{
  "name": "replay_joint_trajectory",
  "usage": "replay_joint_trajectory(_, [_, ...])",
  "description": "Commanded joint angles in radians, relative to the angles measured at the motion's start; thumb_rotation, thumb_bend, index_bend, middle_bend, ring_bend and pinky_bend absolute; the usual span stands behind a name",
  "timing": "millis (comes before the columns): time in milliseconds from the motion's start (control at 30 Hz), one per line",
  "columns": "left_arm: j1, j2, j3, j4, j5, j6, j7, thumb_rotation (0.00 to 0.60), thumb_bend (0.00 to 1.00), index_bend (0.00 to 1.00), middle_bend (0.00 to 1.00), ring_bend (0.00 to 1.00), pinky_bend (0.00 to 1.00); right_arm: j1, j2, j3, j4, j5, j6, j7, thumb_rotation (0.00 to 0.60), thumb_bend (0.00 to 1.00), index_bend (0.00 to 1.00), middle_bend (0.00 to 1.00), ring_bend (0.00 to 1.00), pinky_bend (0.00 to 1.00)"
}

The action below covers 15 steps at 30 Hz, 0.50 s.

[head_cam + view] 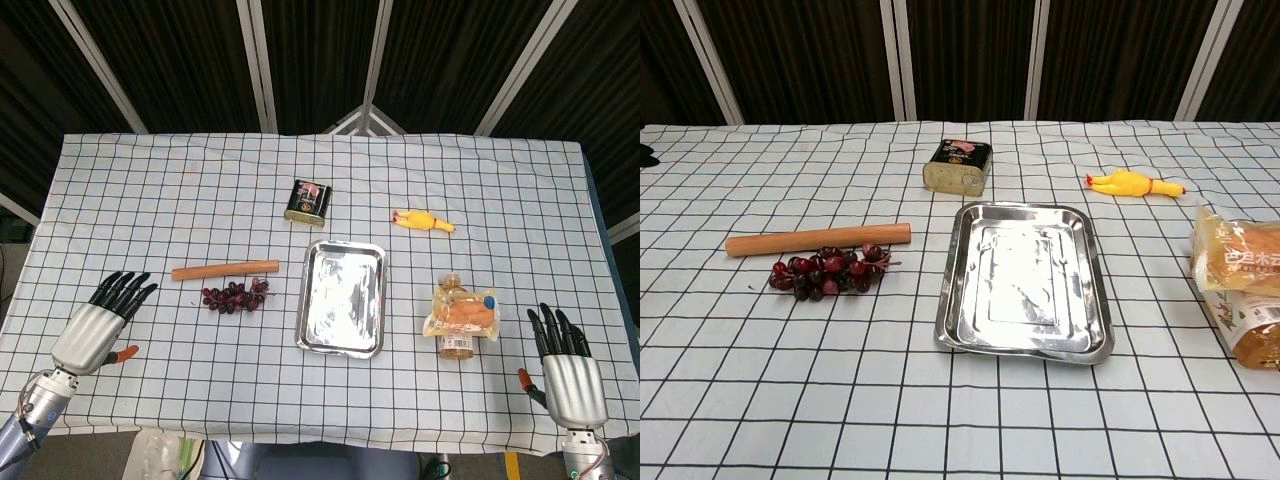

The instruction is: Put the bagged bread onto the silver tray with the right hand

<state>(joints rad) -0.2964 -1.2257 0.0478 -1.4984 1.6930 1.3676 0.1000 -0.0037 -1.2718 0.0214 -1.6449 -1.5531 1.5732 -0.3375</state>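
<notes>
One bagged bread (462, 317) | near right robot hand (567, 370) | fingers spread, empty

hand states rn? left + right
Left hand: open, holding nothing, fingers extended over the table.
Right hand: open, holding nothing, apart from the bagged bread.

This is a robot test lab or staged recording booth, not a home. Black curtains (310, 60) hang behind the far edge of the desk, split by pale metal frame bars (262, 65). The desk itself wears a white cloth with a black grid (760, 400), and unrelated props lie spread apart on it: a silver tray (952, 300), a tin (958, 166), a rubber chicken toy (1132, 183), plastic grapes (825, 272), a wooden stick (818, 240).
</notes>
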Motion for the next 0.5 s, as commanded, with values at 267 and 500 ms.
replay_joint_trajectory(267, [0.003,0.002,0.0,-0.004,0.003,0.009,-0.005,0.6,0.08,0.0,0.0,0.0,0.02,0.013,-0.008,0.003,0.004,0.001,-0.025,-0.005,0.6,0.32,0.0,0.0,0.0,0.16])
replay_joint_trajectory(500, [0.004,0.004,0.002,-0.006,0.007,0.012,-0.007,0.6,0.08,0.0,0.0,0.0,0.02,0.104,-0.065,0.062,0.039,0.057,-0.147,-0.024,0.6,0.32,0.0,0.0,0.0,0.16])
